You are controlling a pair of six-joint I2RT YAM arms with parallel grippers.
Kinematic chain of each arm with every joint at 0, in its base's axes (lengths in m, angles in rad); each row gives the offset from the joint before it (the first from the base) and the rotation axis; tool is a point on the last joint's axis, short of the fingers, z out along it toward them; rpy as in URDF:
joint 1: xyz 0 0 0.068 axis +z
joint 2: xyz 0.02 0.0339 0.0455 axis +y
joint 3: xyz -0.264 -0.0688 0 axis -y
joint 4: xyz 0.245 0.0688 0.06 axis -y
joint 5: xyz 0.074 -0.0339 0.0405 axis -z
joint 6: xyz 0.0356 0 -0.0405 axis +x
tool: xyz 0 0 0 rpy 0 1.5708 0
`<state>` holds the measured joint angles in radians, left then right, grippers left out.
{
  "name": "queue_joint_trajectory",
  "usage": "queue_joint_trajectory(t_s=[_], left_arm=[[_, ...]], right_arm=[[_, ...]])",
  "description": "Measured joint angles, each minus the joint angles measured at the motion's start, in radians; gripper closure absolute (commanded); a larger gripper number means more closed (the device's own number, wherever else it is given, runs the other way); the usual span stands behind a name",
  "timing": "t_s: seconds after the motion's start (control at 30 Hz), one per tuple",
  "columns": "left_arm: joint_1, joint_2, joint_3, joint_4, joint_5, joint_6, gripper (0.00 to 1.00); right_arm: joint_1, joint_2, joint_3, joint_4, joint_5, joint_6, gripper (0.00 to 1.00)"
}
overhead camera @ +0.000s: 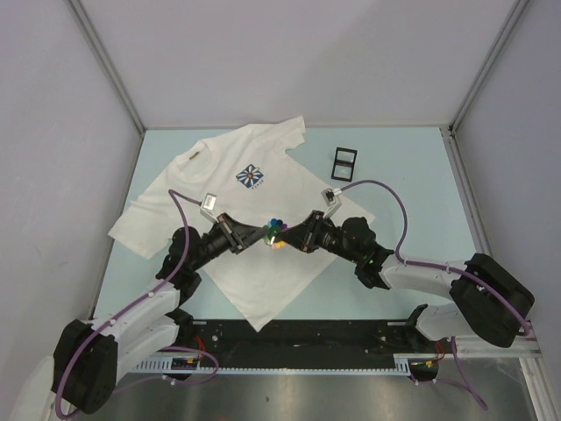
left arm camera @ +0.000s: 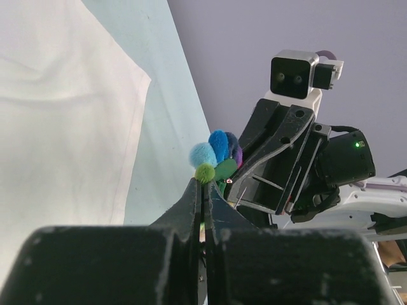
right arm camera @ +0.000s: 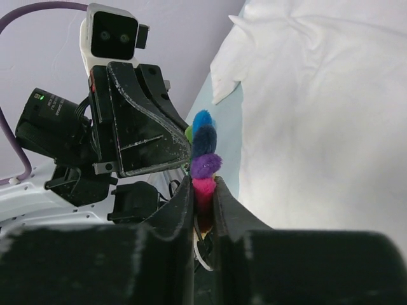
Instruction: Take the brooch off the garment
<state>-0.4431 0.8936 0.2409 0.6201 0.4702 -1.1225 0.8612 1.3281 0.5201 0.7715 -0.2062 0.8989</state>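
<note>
**Two pinches, one soft target**

The left hand (left arm camera: 205,190) is pressing its fingers together on the green pompom of the small multicoloured fuzzy pompom brooch (overhead camera: 276,230). The right hand (right arm camera: 203,190) is pinching the pink pompom on the opposite side. The brooch is hanging between them over the lower middle of the white short-sleeved fabric T-shirt (overhead camera: 219,189), which is lying flat on the pale blue bench (overhead camera: 421,175). I cannot tell whether its pin is clear of the cloth.

Risks, as I am judging them:
- Hands pulling opposite ways could be tearing pompoms off.
- A caught pin could be dragging the shirt up.
- Fuzzy balls could be slipping from a pinch.

Count: two hands, one brooch showing at least seven pompoms, one T-shirt, one blue-and-white flower emblem (overhead camera: 252,176), one tan collar label (overhead camera: 197,156), one black rectangular frame (overhead camera: 344,160).
</note>
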Motion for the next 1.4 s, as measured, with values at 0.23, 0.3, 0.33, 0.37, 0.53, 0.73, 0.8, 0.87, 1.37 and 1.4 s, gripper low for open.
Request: queue_joint_trajectory(t_s=[0.23, 0.3, 0.33, 0.37, 0.53, 0.73, 0.8, 0.87, 1.37, 1.4], left_arm=[[0.000, -0.005, 0.000, -0.001, -0.014, 0.001, 1.00], [0.000, -0.005, 0.000, -0.003, -0.011, 0.005, 1.00], [0.000, -0.005, 0.001, -0.008, -0.007, 0.010, 1.00], [0.000, -0.006, 0.005, -0.021, -0.002, 0.019, 0.98], [-0.005, -0.011, 0.053, -0.124, 0.035, 0.099, 0.72], [-0.010, -0.023, 0.063, -0.166, 0.090, 0.148, 0.50], [-0.010, -0.026, 0.063, -0.170, 0.105, 0.160, 0.46], [-0.011, -0.032, 0.067, -0.182, 0.115, 0.177, 0.45], [-0.013, 0.048, 0.128, -0.227, 0.144, 0.178, 0.66], [-0.013, 0.048, 0.128, -0.225, 0.143, 0.176, 0.67]], right_arm=[[-0.005, 0.031, -0.015, 0.065, -0.003, 0.036, 1.00], [-0.008, 0.037, -0.024, 0.088, -0.009, 0.049, 1.00], [-0.010, 0.039, -0.029, 0.097, -0.013, 0.054, 1.00], [-0.012, 0.040, -0.034, 0.102, -0.017, 0.062, 1.00], [-0.036, 0.049, -0.072, 0.167, -0.054, 0.110, 1.00], [-0.080, 0.086, -0.114, 0.290, -0.118, 0.182, 1.00], [-0.092, 0.106, -0.124, 0.332, -0.140, 0.207, 1.00], [-0.101, 0.130, -0.131, 0.380, -0.156, 0.231, 1.00], [-0.103, 0.210, -0.135, 0.501, -0.221, 0.298, 1.00], [-0.103, 0.209, -0.135, 0.504, -0.221, 0.298, 1.00]])
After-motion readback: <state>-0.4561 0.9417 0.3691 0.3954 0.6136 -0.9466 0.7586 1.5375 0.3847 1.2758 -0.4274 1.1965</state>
